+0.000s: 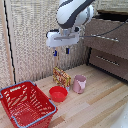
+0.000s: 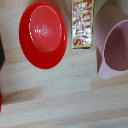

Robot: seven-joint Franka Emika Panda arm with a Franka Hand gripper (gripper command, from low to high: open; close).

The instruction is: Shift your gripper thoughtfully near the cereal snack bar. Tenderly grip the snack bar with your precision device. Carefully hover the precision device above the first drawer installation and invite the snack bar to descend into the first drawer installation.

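The cereal snack bar (image 1: 61, 77) is a yellow, red and orange packet standing upright on the wooden table, between the red bowl (image 1: 58, 93) and the pink cup (image 1: 79, 83). In the wrist view the snack bar (image 2: 83, 24) lies between the bowl (image 2: 43, 34) and the cup (image 2: 113, 42). My gripper (image 1: 61, 51) hangs well above the snack bar, its dark fingers apart and empty. The first drawer (image 1: 107, 36) of the brown dresser is at the exterior view's upper right, pulled out, with a silver bar handle.
A red plastic basket (image 1: 26, 103) stands at the exterior view's lower left. The lower drawer (image 1: 110, 62) is under the first one. A woven screen backs the table.
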